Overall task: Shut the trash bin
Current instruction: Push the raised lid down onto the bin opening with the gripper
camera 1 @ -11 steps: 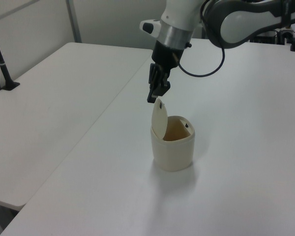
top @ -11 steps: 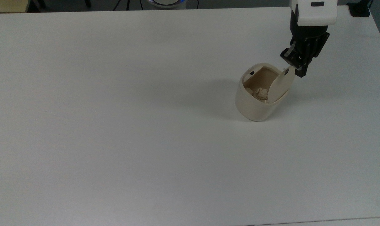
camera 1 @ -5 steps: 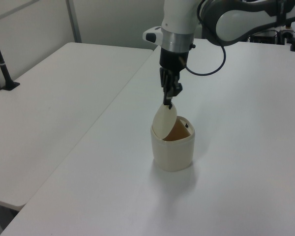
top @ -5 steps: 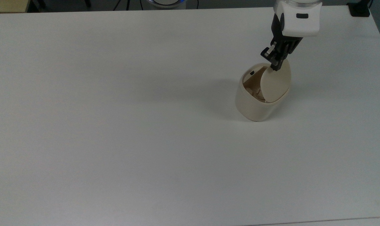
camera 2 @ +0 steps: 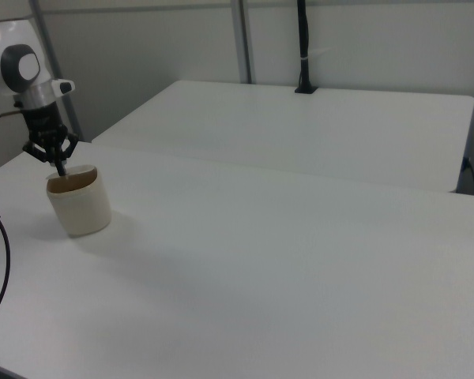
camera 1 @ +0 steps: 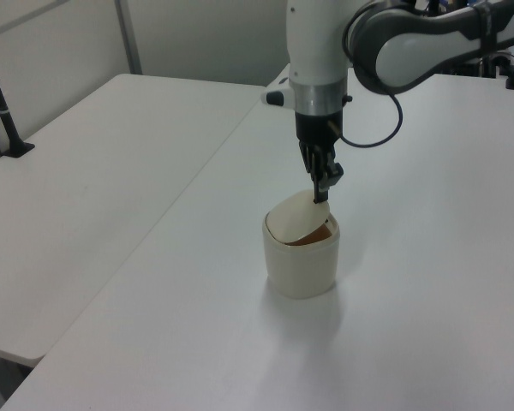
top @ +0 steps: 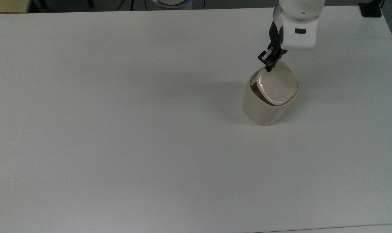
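1. We see that the lid (top: 277,86) has come far down since a second ago. Then it stood almost straight up; now it lies nearly flat over the bin (top: 264,108).
2. We see that the gripper (top: 269,66) has moved too. In the top view it has slid toward the left and now sits at the lid's far edge.
3. The lid is not all the way down. In the top view we can see a thin dark gap under its left edge. In the left view the lid (camera 1: 298,218) tilts, and we see the brown inside of the bin (camera 1: 301,265) under its right side.
4. The gripper's fingers look close together, with almost no space between them. We think they hold nothing and the tips just press on the lid's edge.
5. In the left view the gripper (camera 1: 319,197) points straight down onto the lid, and the white arm (camera 1: 317,43) rises above it.
6. The bin stands upright on the white table (top: 118,129). In the top view it is near the table's right edge and closer to the far edge than to the near one.
7. In the right view the bin (camera 2: 79,201) stands near the table's left edge, with the gripper (camera 2: 61,170) at its top.
8. In the left view and the right view a second white table (camera 1: 94,188) stands just beside the first one.
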